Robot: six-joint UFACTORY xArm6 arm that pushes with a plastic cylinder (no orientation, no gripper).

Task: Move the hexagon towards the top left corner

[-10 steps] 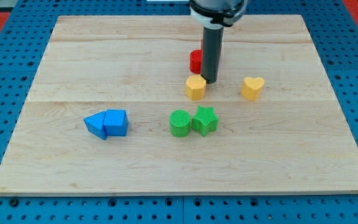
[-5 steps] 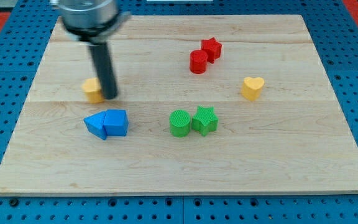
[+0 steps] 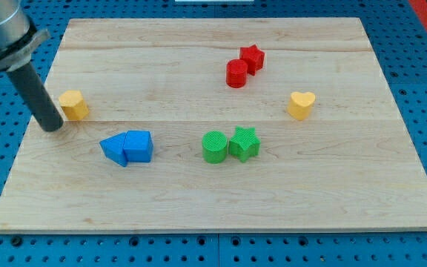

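The yellow hexagon block (image 3: pixel 73 105) sits near the board's left edge, about halfway up. My tip (image 3: pixel 52 127) rests on the board just below and to the left of the hexagon, close beside it; contact cannot be made out. The dark rod rises from it toward the view's top left.
A yellow heart (image 3: pixel 301 104) is at the right. A red cylinder (image 3: pixel 236 74) and red star (image 3: pixel 252 57) touch at the upper middle. A green cylinder (image 3: pixel 214 147) and green star (image 3: pixel 244 143) sit together at centre. Two blue blocks (image 3: pixel 128 147) lie below the hexagon.
The hexagon has been pushed from the board's middle to the far left. My tip moved left with it and now stands at its lower left instead of its right.
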